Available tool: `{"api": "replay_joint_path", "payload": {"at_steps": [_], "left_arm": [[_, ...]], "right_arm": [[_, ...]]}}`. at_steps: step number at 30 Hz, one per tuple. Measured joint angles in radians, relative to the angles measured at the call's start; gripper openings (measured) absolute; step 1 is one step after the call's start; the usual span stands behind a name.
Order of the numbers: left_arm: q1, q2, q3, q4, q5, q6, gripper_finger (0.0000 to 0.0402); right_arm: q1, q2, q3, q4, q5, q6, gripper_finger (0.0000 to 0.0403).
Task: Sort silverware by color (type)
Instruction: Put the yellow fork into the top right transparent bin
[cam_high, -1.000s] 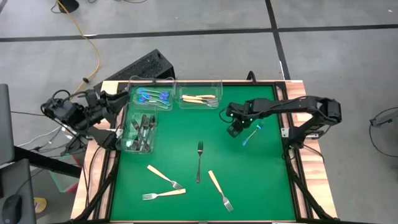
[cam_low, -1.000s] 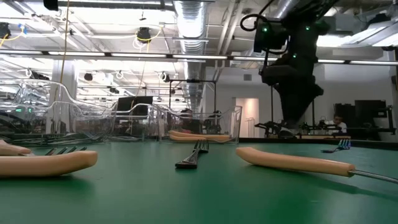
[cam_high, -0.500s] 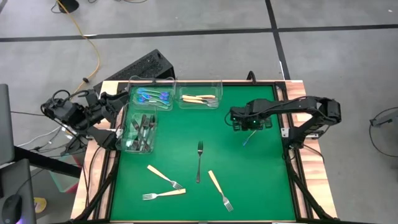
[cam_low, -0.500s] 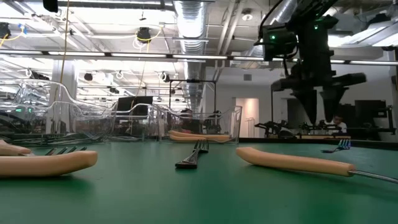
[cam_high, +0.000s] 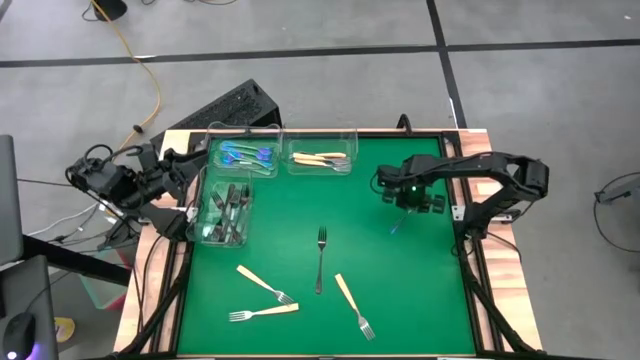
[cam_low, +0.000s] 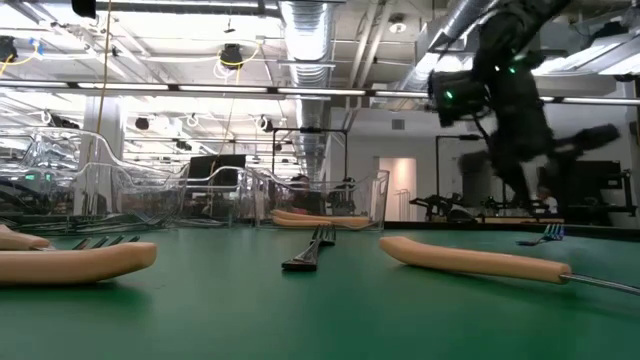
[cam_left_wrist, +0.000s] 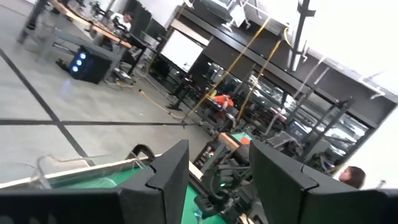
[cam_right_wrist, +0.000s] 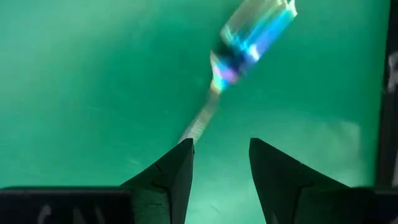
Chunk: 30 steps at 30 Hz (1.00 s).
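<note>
left hand (cam_left_wrist: 217, 180): fingers apart, nothing between | clear bin rim (cam_left_wrist: 81, 167) beside | right arm (cam_left_wrist: 233, 190) beyond | room behind

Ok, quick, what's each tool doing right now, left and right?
Left tool: open, empty, parked beside the clear plastic bins.
Right tool: open, empty, above the shiny blue-iridescent fork.

Hidden, cropped and blurred parts of the scene

From above, the right claw (cam_high: 411, 200) covers most of the blue iridescent fork (cam_high: 396, 227), leaving only a sliver showing on the bench (cam_high: 420, 290). In the right wrist view that fork (cam_right_wrist: 249, 43) is smeared, its tines indistinct, its handle running behind the claw's fingers (cam_right_wrist: 177, 168). The dark forks (cam_high: 228, 210) in their clear bin (cam_high: 204, 232) overlap too much to count. At bench height, a tan fork (cam_low: 480, 262) runs off the picture's right edge.
</note>
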Motion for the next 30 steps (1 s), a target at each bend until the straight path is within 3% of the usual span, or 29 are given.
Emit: {"api": "replay_joint_path", "payload": {"at_steps": [5,14,24,30], "left_arm": [[0.000,0.000,0.000,-0.004,0.045,-0.003,0.0153],[0.000,0.000,0.000,-0.003,0.045,-0.015,0.0153],[0.000,0.000,0.000,-0.003,0.043,-0.018,0.0153],[0.000,0.000,0.000,-0.004,0.040,-0.017,0.0153]], "right_arm": [[0.025,0.000,-0.106,0.157,-0.105,0.058,0.0173],[0.089,-0.006,-0.185,0.262,-0.107,0.155,0.0173],[0.110,-0.034,-0.010,0.284,-0.074,-0.107,0.0173],[0.250,-0.032,0.096,0.524,0.051,-0.356,0.0173]]}}
